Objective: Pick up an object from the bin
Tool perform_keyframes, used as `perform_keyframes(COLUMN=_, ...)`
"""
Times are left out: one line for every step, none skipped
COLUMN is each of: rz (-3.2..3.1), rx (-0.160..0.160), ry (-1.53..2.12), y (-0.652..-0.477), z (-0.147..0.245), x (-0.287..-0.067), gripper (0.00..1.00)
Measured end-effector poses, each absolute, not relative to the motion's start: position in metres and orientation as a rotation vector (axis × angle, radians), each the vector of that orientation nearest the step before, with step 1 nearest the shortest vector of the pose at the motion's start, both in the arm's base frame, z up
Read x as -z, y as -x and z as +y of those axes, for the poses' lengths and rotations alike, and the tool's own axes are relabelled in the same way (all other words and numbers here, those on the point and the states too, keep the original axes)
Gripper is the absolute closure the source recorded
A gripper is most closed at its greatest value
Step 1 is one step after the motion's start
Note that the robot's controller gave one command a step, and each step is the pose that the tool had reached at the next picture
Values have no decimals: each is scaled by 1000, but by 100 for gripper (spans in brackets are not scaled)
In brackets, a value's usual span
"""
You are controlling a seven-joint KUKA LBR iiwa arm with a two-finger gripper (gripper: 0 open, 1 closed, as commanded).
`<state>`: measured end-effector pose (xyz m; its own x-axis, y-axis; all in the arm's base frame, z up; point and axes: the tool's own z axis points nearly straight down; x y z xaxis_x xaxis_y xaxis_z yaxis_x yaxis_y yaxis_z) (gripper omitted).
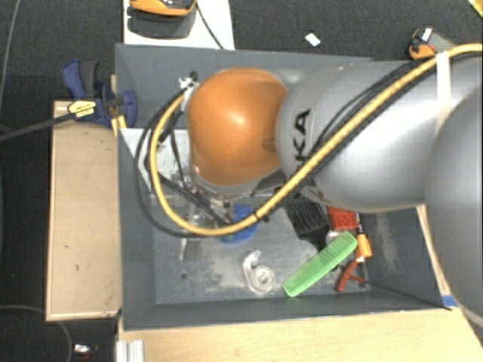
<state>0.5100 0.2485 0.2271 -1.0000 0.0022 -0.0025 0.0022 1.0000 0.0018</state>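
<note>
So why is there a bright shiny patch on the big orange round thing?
In the camera view that is glare: light from above bounces off the glossy orange cover; the grey arm shines too, and it shades the bin floor beneath it, while the green comb lies lit.

one green comb (321,265), one black brush (306,216)

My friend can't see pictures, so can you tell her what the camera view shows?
A big grey robot arm with an orange cover reaches down into a grey metal bin. On the bin floor beside it lie a green comb and a clear plastic piece, and a blue thing peeks out underneath.
</note>
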Motion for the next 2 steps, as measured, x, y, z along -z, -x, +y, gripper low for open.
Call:
perform_keyframes(rz=3134, rx=-6, ry=-47, y=-552, z=245, x=-148, gripper=0)
perform_keyframes(rz=3133, rx=-5, ry=86, y=-588, z=235, x=-66, gripper=0)
